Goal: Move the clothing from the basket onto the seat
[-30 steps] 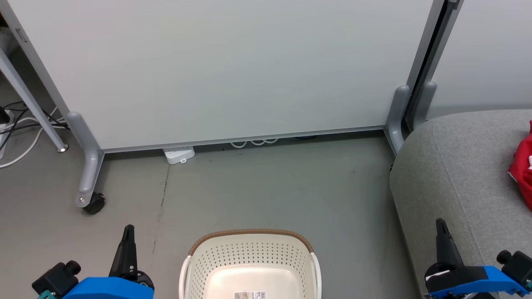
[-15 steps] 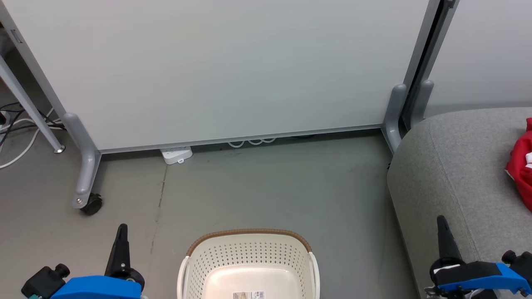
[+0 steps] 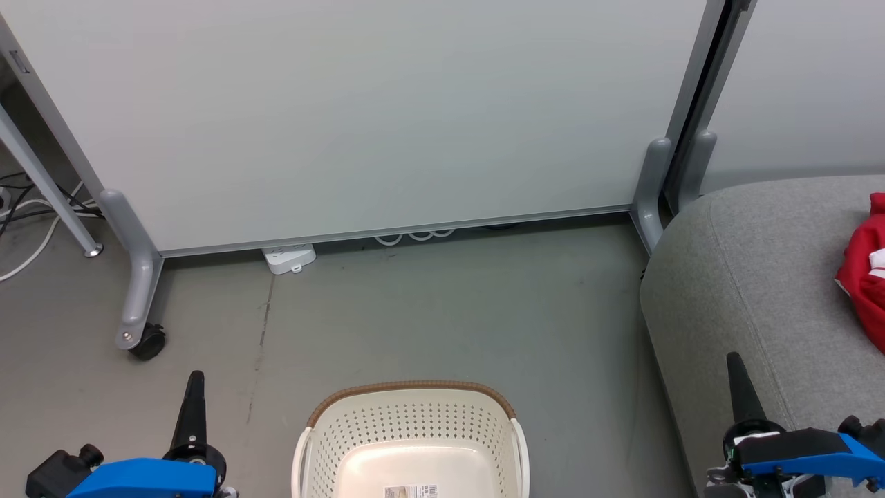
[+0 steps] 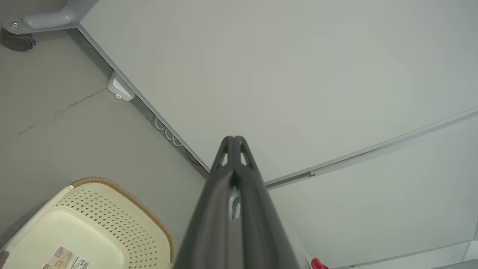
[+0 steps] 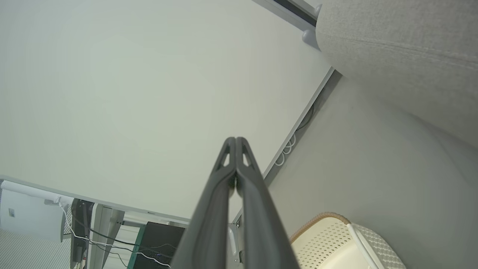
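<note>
The left pincer (image 3: 196,379) hangs over the grey floor (image 3: 449,311) left of the basket (image 3: 415,422), its two dark fingers pressed together with nothing between them, just as they were a second ago. The basket stands on the floor near the bottom edge of the head view. The part of it in frame holds no fabric, only a label (image 3: 413,492) on its pale base. The right pincer (image 3: 734,361) is likewise closed tight and empty, by the near left edge of the seat (image 3: 747,277). The clothing (image 3: 864,277), red with a white patch, lies on the seat at the far right, well apart from the basket. Over the last second the whole scene has slid slightly left together, so the camera has turned and nothing was carried. The transfer has not been done yet.
</note>
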{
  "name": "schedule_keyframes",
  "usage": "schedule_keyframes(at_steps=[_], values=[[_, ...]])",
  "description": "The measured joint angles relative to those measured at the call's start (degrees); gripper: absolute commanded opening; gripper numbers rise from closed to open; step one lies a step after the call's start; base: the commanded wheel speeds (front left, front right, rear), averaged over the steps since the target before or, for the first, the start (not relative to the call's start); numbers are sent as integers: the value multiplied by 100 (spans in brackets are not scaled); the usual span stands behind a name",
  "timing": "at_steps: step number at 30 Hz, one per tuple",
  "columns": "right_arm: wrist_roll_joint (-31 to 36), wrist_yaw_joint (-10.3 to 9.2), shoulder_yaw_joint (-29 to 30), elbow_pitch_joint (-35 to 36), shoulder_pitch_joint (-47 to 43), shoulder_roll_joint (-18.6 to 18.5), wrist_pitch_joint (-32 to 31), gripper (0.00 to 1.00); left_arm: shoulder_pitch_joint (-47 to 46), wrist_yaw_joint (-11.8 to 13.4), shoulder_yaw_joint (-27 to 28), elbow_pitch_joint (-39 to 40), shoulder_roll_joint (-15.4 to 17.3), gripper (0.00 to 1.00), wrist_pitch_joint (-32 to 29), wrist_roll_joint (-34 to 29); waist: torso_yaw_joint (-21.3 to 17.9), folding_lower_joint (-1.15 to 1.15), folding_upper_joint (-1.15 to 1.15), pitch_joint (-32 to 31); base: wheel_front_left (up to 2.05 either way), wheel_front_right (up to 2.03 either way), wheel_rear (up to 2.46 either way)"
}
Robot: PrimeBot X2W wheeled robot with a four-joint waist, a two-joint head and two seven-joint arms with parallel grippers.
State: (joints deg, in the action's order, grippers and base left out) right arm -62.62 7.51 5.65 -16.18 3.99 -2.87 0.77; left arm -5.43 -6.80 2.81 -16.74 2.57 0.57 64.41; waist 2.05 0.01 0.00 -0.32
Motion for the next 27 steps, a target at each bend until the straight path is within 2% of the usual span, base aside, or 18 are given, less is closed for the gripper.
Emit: schedule_keyframes(at_steps=[27], values=[[-1495, 0, 43, 102, 75, 0, -378, 0, -21, -41, 187, 129, 4, 0, -354, 1413, -92, -1, 0, 22, 0, 0, 0]])
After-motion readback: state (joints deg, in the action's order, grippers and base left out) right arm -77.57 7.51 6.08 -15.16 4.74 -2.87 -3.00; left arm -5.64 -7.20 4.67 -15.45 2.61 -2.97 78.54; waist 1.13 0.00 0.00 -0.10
